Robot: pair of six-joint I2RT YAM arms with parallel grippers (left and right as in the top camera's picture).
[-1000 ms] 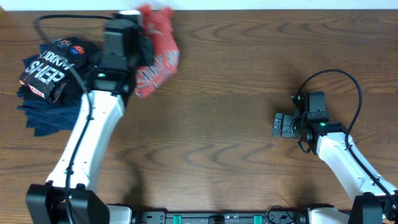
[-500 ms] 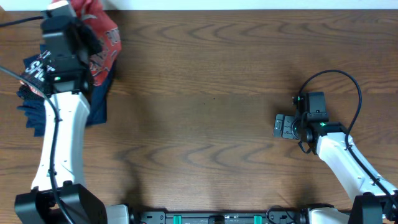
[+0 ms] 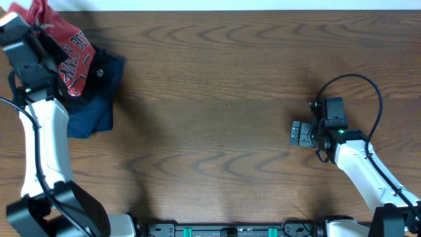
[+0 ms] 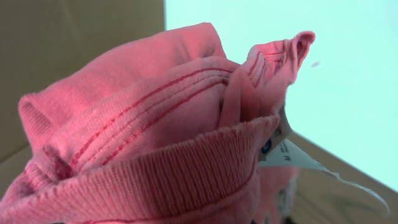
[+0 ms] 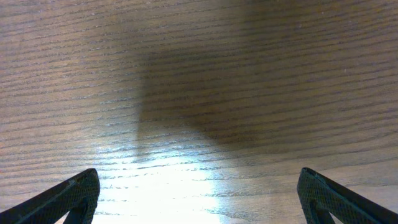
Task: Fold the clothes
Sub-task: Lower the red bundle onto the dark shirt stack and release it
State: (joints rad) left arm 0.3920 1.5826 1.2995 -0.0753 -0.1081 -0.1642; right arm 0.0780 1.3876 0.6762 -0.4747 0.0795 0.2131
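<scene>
A dark brown wood-grain desk [image 3: 217,99] fills the view, a pale wall [image 3: 263,4] bordering its far edge. A bright glare [image 5: 155,171] lies on the grain.

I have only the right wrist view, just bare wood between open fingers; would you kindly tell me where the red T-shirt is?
Observer: The coral-red T-shirt is at the far left corner of the table, bunched up in the left gripper.
Operator: Thank you. Is it lying on bare wood there?
Observer: No, its lower part drapes over a navy garment that lies on the wood at that corner.
</scene>
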